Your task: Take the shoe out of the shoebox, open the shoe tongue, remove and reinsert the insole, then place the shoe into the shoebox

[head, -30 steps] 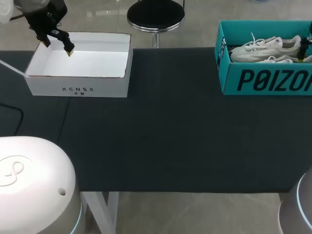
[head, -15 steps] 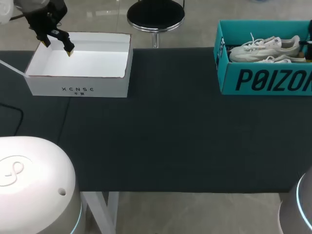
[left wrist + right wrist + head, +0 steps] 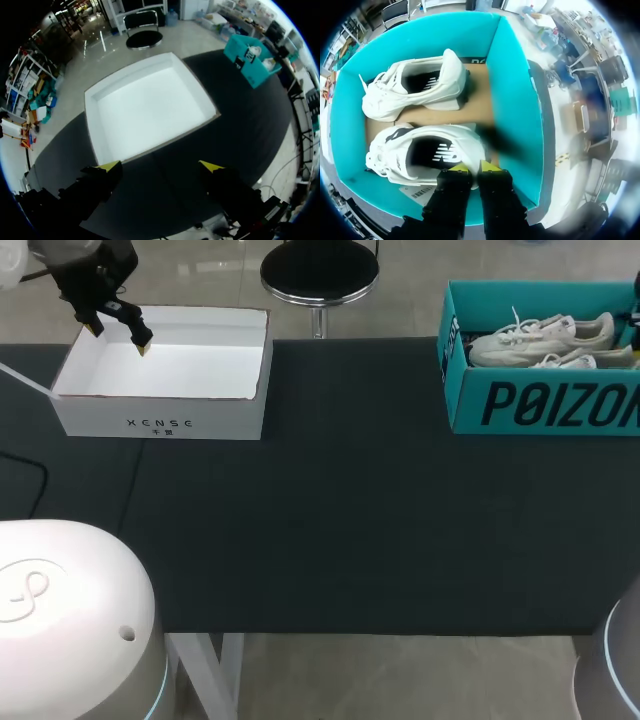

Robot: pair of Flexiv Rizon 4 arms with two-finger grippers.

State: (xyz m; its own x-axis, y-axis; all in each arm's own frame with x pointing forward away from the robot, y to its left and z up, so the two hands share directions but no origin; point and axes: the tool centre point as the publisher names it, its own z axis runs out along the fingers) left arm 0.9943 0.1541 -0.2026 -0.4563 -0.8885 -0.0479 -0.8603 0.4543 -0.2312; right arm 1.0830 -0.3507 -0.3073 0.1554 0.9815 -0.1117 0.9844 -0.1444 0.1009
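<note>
Left gripper (image 3: pixel 118 337), fingers spread wide and holding nothing, hangs tilted above the far left corner of the white box (image 3: pixel 160 425) on the black table (image 3: pixel 350 510). At far right, the teal shoebox (image 3: pixel 540 405) holds the shoe (image 3: pixel 420 155) beside a second shoe (image 3: pixel 415 90). Right gripper (image 3: pixel 471 166) points down at the shoe's heel and grasps it.

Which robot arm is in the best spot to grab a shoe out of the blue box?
Right, probably. The right gripper is over the teal shoebox, at the heel of the nearer shoe. The left gripper hangs open over the white box, across the table.
</note>
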